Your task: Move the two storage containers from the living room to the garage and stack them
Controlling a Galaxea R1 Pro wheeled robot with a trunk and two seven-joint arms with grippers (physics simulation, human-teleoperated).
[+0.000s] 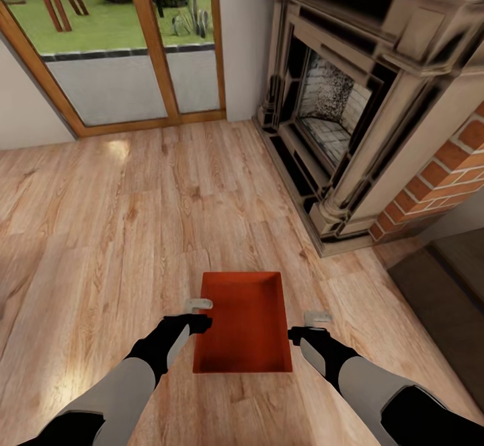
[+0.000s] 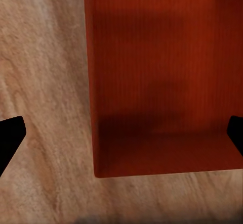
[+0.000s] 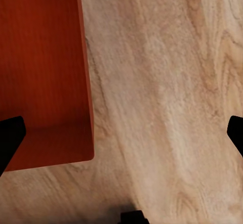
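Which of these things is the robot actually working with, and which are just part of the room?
Part of the job:
- storage container, open top up, on the wood floor
- left gripper and right gripper, open, either side of it

Just the room:
- fireplace
- brick wall
- glass door

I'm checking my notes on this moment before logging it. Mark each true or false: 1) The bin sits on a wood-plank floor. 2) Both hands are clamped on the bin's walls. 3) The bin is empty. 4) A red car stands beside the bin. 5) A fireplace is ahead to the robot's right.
1) True: the storage container lies on the wood-plank floor.
2) False: the left hand and right hand flank the container, one at each long side, both open.
3) True: its inside is bare in the head view.
4) False: there is a glass door ahead, with a lawn beyond it.
5) True: the fireplace stands there.
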